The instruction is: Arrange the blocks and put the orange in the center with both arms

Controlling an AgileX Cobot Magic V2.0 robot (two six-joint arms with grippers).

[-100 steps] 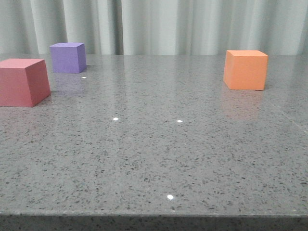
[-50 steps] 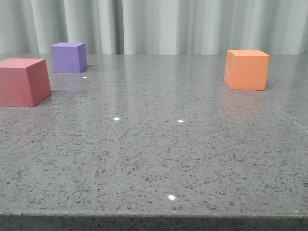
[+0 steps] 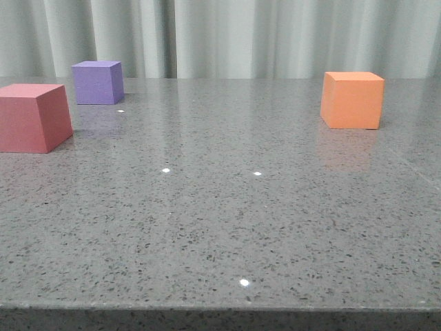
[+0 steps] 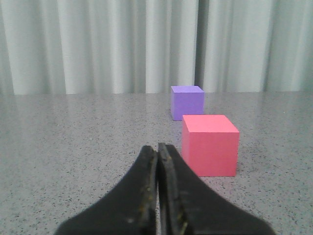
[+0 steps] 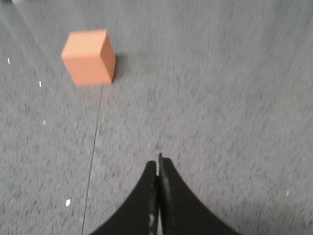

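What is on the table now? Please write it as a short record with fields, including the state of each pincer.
table: grey speckled top
red cube: front left, touching nothing
purple cube: behind the red cube, apart from it
orange cube: far right, alone
centre: bare, no cube there yet
left pincer: shut, empty, short of the red cube
right pincer: shut, empty, well short of the orange cube

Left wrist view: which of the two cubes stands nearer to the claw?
The red-pink cube stands nearer to the shut left claw. The purple cube stands behind it, closer to the curtain.
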